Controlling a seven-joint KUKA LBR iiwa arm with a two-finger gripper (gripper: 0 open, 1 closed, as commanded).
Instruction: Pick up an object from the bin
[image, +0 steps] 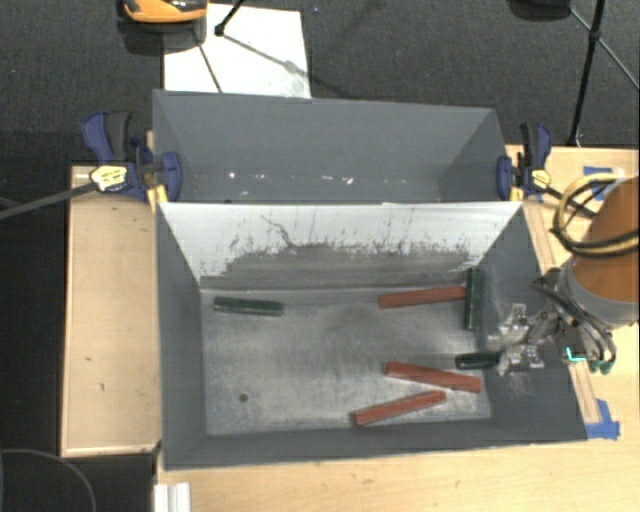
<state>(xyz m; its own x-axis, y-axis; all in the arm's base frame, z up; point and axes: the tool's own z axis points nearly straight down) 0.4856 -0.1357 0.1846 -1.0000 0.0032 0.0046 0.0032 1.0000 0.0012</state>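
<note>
Orange-covered robot arm (612, 250): cut off by right picture edge. Short dark green stick (476, 361), near right wall of grey metal bin (535, 400): right end hidden beneath end effector (515, 350).

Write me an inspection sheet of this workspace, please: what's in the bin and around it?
Surface: grey bin, floor scuffed.
Job's things: red sticks at back, middle and front; dark sticks at left, at right, and a short one below it.
Clutter: blue clamps at both sides of the bin, an orange-and-black device and stand legs behind it.
End effector: low at the bin's right side, beside the short dark stick.
Cables: looped on the arm's wrist.
Surroundings: dark carpet; white paper behind the bin.
</note>
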